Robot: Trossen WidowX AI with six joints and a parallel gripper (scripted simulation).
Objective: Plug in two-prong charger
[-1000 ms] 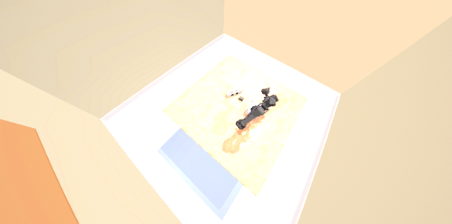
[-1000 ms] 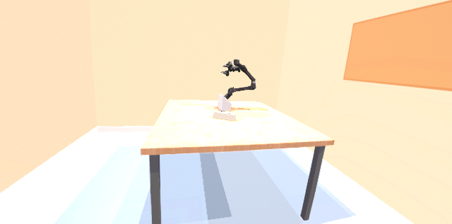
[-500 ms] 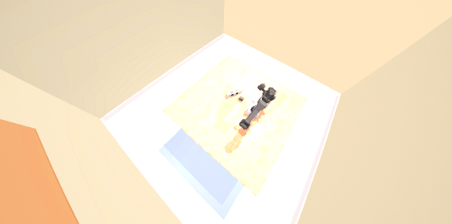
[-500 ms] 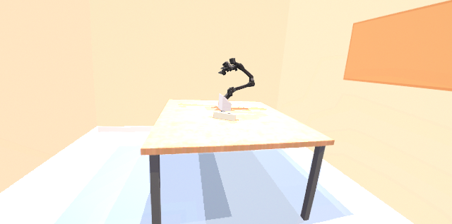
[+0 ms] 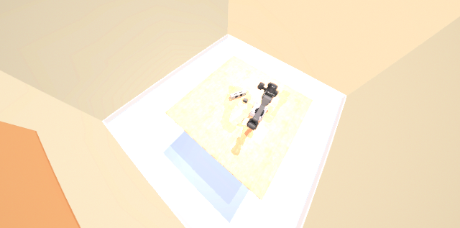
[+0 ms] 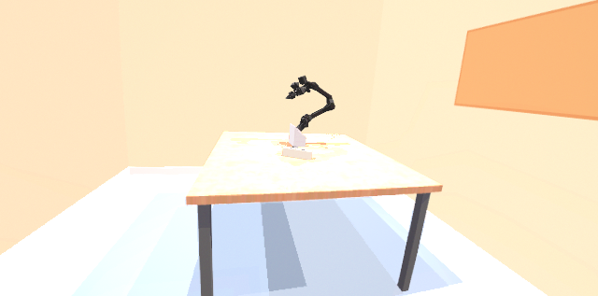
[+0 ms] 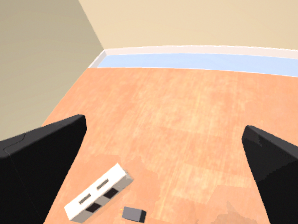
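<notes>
A: Start at the left of the wrist view. What's there?

B: One dark finger [image 7: 40,169] of the hand [image 7: 156,183] fills the lower left corner. Just right of it, lower down on the desk [image 7: 193,116], lies the strip [image 7: 99,192], a white bar set on a slant with dark slots along its top.

A: And the charger?

B: The charger [image 7: 135,215] is a small grey block lying on the desk just beside the strip's near right end, apart from it, not plugged in. I can't make out its prongs.

A: Further right?

B: Only bare desk at the bottom. Then the other finger fills the right edge.

A: So the hand?

B: Spread wide, nothing between the fingers. Strip and charger sit below the gap, toward its left side.

A: How high is it?

B: In the exterior view the hand [image 6: 291,95] hangs well above the desk [image 6: 262,179], at the end of the bent arm [image 6: 322,106], pointing left and down. The strip [image 6: 297,153] lies flat below it, with a white wedge-shaped block [image 6: 296,136] standing just behind.

A: And from the top?

B: The strip [image 5: 238,94] comes first, then the charger [image 5: 245,101] close by its right end, then the arm [image 5: 263,103] lying across the desk [image 5: 201,120], apart from both.
</notes>
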